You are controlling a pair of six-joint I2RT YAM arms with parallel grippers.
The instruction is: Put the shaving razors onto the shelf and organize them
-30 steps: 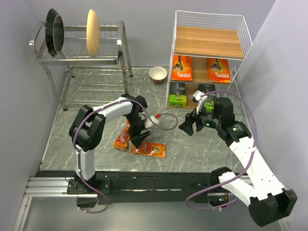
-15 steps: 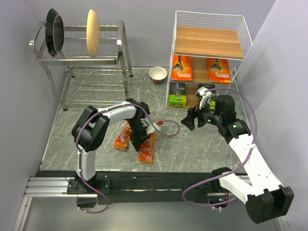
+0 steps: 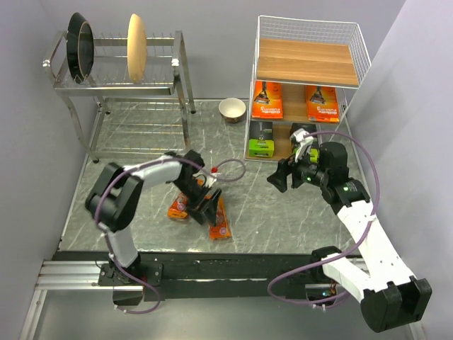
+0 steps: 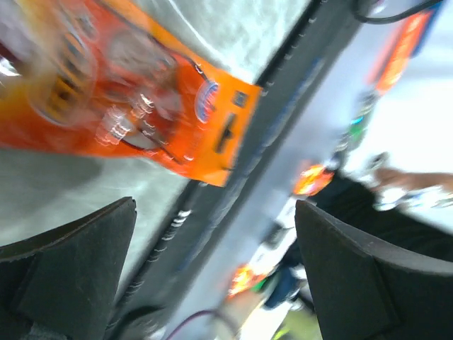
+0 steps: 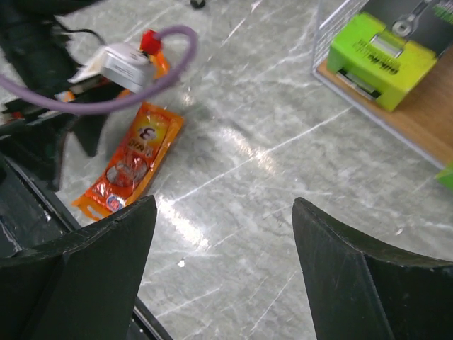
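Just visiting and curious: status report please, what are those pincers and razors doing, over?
Left pincer open, low over two orange blister packs on table. Right pincer open, empty, in front of shelf. Nothing held.

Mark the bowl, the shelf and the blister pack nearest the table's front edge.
bowl (image 3: 232,108), top view, its inside.
shelf (image 3: 306,62), top view, bare top board.
blister pack (image 3: 222,227), top view, its near end.
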